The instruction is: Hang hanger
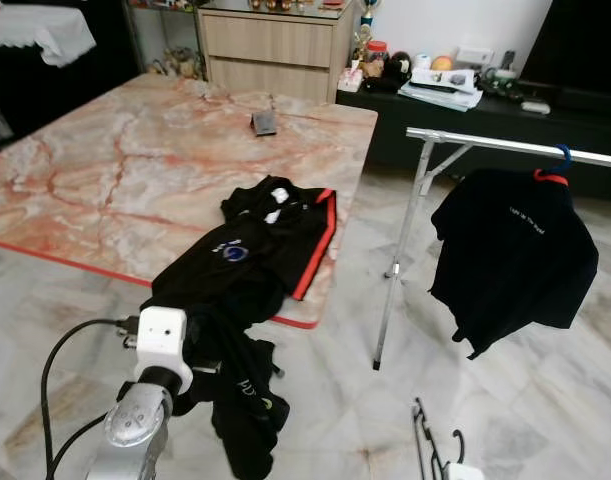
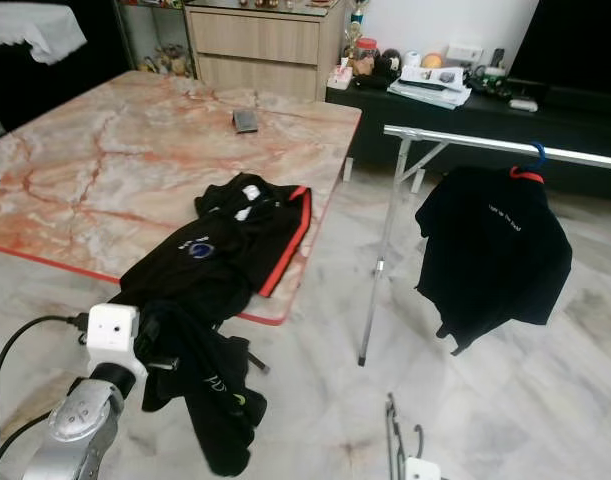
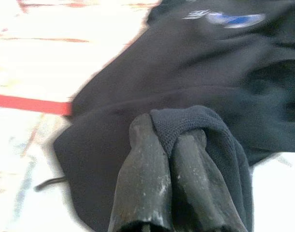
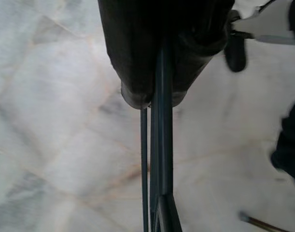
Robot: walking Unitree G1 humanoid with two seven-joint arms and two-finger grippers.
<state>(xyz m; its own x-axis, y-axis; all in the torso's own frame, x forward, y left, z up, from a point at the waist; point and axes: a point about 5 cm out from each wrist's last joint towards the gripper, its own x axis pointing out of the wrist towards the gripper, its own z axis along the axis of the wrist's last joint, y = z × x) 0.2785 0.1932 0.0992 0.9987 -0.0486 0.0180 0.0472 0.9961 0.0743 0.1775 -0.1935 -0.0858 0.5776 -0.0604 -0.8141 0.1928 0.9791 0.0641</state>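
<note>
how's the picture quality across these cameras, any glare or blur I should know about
Left eye view: evenly lit and fairly sharp, with soft sheen on the marble table. Left wrist view: tabletop washed out white, the black garment soft and blurred behind the left gripper. Right wrist view: the right gripper is dark and close, the black hanger fairly crisp, the floor bright.

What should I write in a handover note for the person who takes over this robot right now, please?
Left gripper: shut on a fold of the black garment that hangs off the edge of the pink marble table.
Right gripper: shut on the thin dark wire hanger, held low over the pale marble floor.
Metal clothes rail: already carries one black shirt on a hanger with a blue hook.
Done: garment and hanger both gripped.
Left: put the garment on the hanger, then hang it on the rail.
</note>
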